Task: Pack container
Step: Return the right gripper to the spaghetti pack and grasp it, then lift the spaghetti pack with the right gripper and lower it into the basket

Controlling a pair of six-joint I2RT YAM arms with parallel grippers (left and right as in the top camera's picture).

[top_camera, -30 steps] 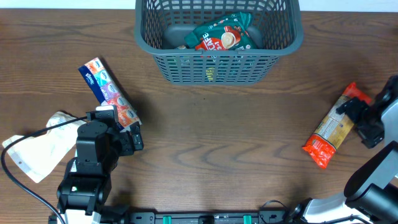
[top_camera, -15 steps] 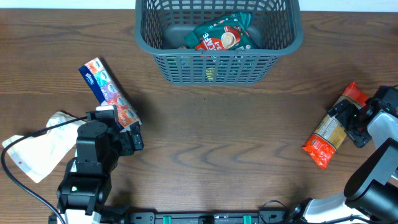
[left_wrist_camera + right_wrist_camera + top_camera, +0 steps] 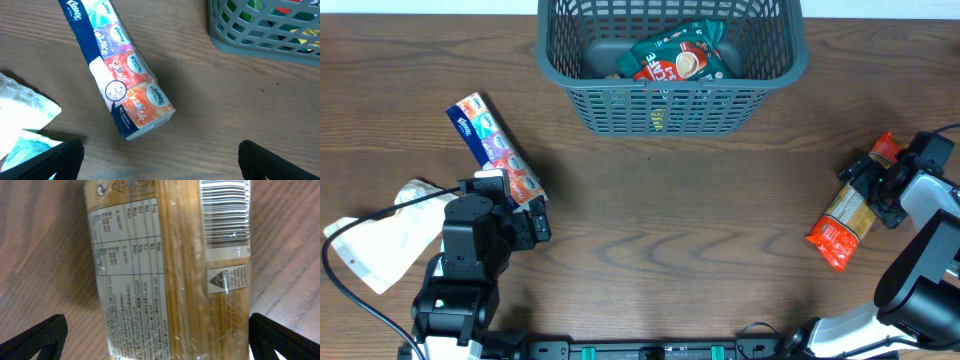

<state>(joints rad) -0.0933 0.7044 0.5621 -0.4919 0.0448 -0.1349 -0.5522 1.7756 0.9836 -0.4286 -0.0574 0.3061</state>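
Observation:
The container [image 3: 665,112], a dark grey lattice basket, stands at the back centre and holds a green and red packet [image 3: 680,55]; its corner [image 3: 260,30] shows in the left wrist view. A Kleenex tissue pack [image 3: 492,148] [image 3: 117,82] lies at the left. Above its near end my left gripper [image 3: 510,207] [image 3: 160,165] is open. At the right lies a spaghetti packet [image 3: 848,215] [image 3: 170,270]. My right gripper [image 3: 875,188] [image 3: 160,342] hangs open over its upper part, one finger [image 3: 35,340] on each side.
A white plastic pouch [image 3: 380,240] [image 3: 22,112] lies at the near left beside the left arm. Brown wooden table [image 3: 700,230] spreads between the two arms and up to the basket.
The right gripper has moved left and slightly up, onto the spaghetti packet's upper part. The left arm and all packets have stayed still.

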